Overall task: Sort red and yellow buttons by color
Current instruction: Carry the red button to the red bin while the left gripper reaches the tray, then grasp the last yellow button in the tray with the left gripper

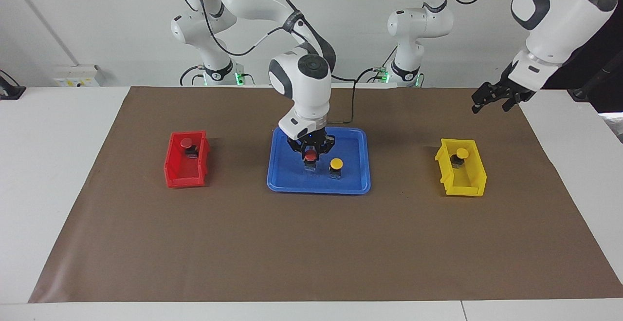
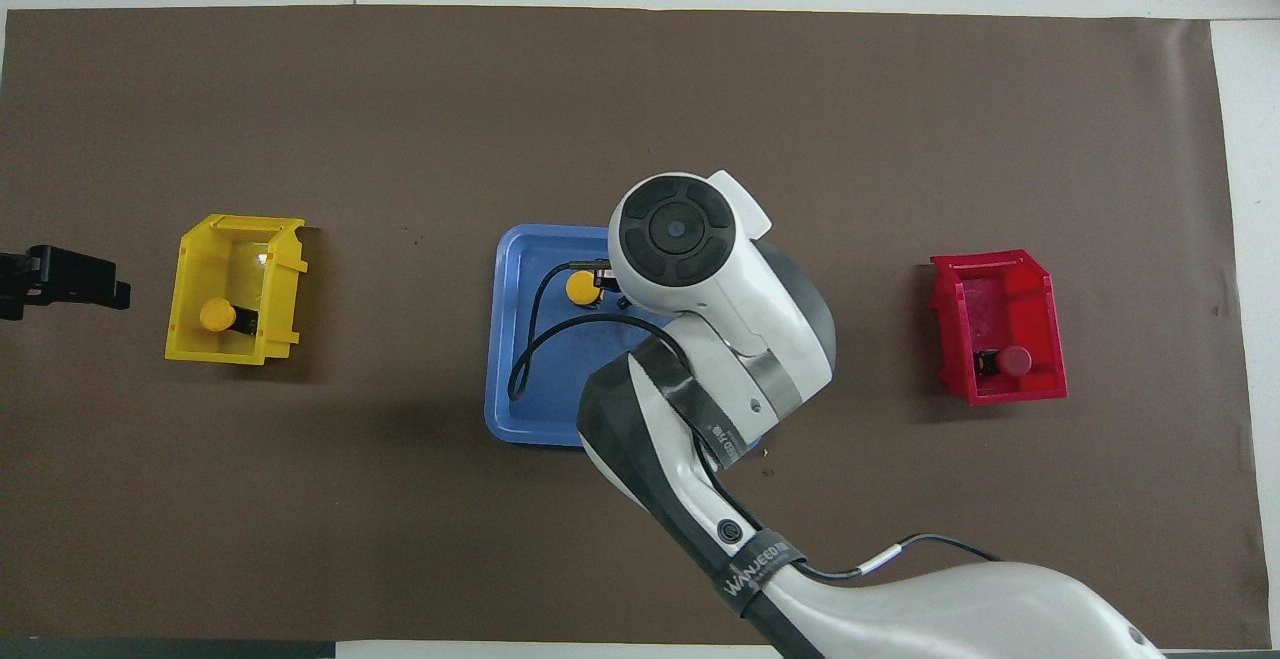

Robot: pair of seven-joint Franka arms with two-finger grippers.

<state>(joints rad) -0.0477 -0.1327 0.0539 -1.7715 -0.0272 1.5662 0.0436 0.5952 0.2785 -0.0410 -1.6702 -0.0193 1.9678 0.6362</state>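
My right gripper (image 1: 310, 151) is over the blue tray (image 1: 287, 180), shut on a red button (image 1: 310, 156) held just above the tray floor. In the overhead view my own wrist hides both. A yellow button (image 1: 336, 164) stands on the tray beside it and also shows in the overhead view (image 2: 580, 287). A second red button (image 1: 186, 142) lies in the red bin (image 1: 176, 167). A second yellow button (image 1: 461, 153) lies in the yellow bin (image 1: 471, 184). My left gripper (image 1: 489, 106) is open and empty, raised over the mat beside the yellow bin.
A brown mat (image 1: 311, 243) covers most of the white table. The red bin (image 2: 1040, 284) is toward the right arm's end and the yellow bin (image 2: 285, 239) toward the left arm's end. A black cable (image 2: 530, 339) hangs over the tray.
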